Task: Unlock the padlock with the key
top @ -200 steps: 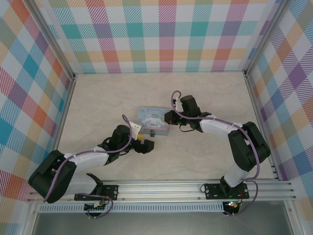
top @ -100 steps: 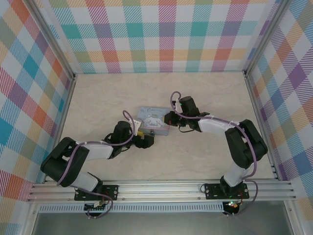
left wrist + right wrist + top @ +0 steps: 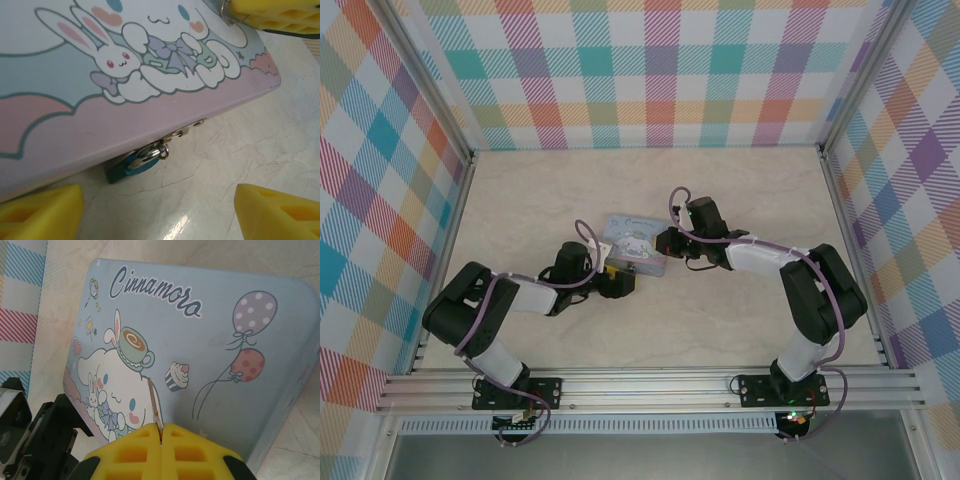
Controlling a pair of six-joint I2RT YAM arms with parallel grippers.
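On the table (image 3: 740,200) the cartoon tin (image 3: 210,355) is lying flat. My left end effector (image 3: 160,215) is gaping apart, facing the padlock (image 3: 135,165) hanging on the tin's clasp. My right end effector (image 3: 161,432) is pinching the key (image 3: 155,402) over the lid.

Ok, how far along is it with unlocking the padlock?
Done: the right gripper is shut on the key, whose blade sticks out above the tin. In hand: the left gripper is open, its pads either side of the padlock without touching it. Left: the padlock hangs closed on the hasp; the key has yet to go in and turn.
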